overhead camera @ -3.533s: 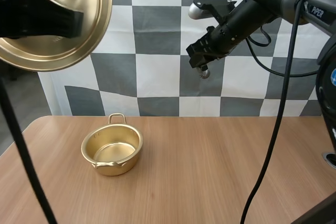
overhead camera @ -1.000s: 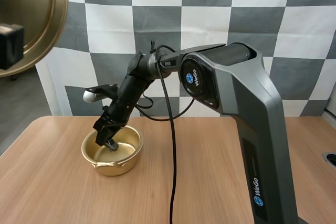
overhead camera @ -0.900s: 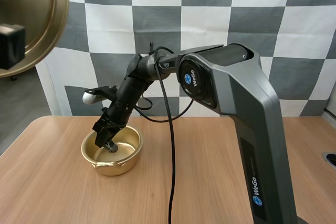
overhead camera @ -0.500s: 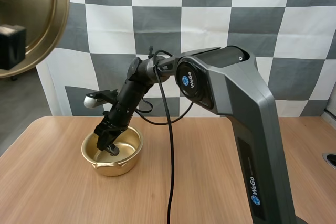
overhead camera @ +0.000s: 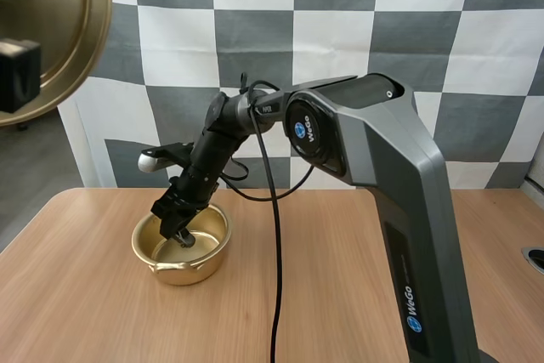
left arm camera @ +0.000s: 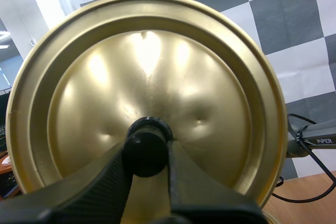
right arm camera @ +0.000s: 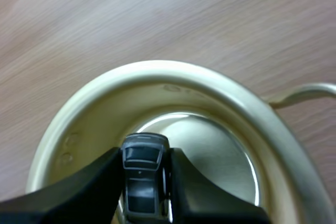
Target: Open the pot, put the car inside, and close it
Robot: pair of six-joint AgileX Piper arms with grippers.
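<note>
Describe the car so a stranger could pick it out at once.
On the table stands an open gold pot. The right gripper reaches into it, pinching a small car. It is grey with dark windows, set between black fingers against shiny gold.

We see a wooden table with a round fitting at its side.
From above we look down on a table (overhead camera: 340,286) of light brown wood, its top smooth and matte, with a fine grain and a rounded far left corner. Close to its right edge we make out a small round fitting (overhead camera: 535,258) with a dark ring, but we cannot tell what it is.
</note>
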